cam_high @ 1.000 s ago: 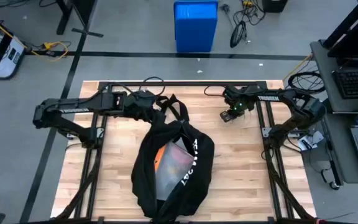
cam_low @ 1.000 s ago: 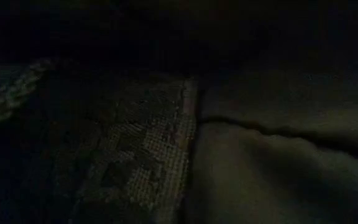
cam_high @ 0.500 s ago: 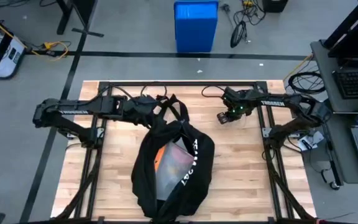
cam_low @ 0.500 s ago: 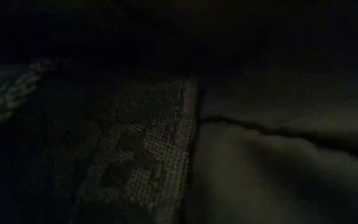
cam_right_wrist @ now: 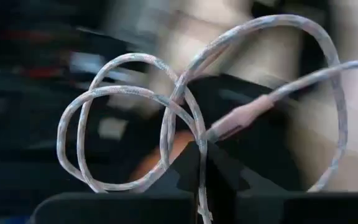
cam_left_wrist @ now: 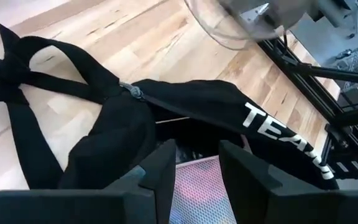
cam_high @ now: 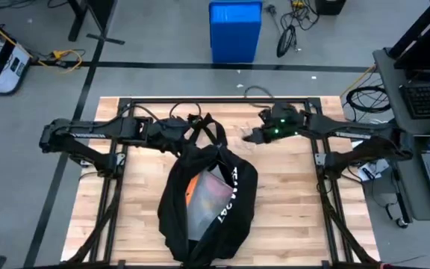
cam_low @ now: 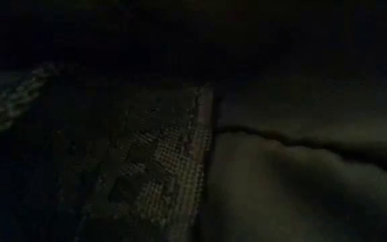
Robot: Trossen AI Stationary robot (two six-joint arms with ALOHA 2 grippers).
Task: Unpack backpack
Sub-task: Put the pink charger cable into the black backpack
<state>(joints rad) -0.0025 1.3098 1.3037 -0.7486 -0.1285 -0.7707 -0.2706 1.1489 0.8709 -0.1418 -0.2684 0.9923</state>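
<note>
Backpack (cam_high: 204,198): black, lay mid-table (cam_high: 290,202) toward the near edge, mouth open, straps (cam_high: 200,128) trailing toward the far side. White "TEAM" lettering (cam_left_wrist: 278,138) was wholly in view in the left wrist view. Contents seen through the opening: an orange patch and a pale sheet, kind not made out.

Left gripper (cam_high: 187,134): at the backpack's top by the straps; in its wrist view the fingers (cam_left_wrist: 160,174) stood spread apart over the opening with nothing between them.

Right gripper (cam_high: 254,134): above bare table, just right of the straps, fingers pinched on a looped pale cable (cam_right_wrist: 166,118); the cable was barely discernible from above.

Low view: almost wholly dark, showing only what was probably backpack fabric and mesh (cam_low: 160,181) close against the lens.
</note>
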